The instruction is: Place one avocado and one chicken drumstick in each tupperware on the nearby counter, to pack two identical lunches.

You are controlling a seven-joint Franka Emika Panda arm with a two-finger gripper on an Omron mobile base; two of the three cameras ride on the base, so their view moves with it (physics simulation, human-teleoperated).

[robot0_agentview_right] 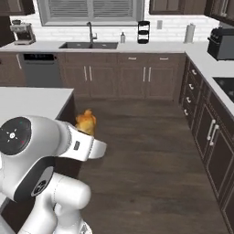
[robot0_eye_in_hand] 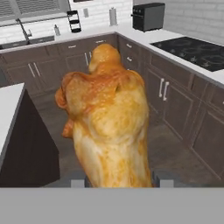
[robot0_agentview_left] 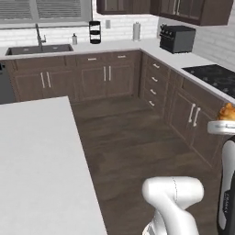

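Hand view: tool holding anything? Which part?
Yes: the golden-orange chicken drumstick, gripped at its lower end between the tool fingers, with the rest sticking out ahead over the floor.

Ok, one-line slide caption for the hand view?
End effector carrying golden-orange chicken drumstick above dark wood kitchen floor.

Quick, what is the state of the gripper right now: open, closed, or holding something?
Gripper: closed on the golden-orange chicken drumstick, carried in the air above the kitchen floor.

The chicken drumstick [robot0_eye_in_hand: 107, 127] sits between the tool [robot0_eye_in_hand: 118, 178] tips, above the floor [robot0_agentview_right: 151, 155], right of the counter [robot0_agentview_right: 32, 103].
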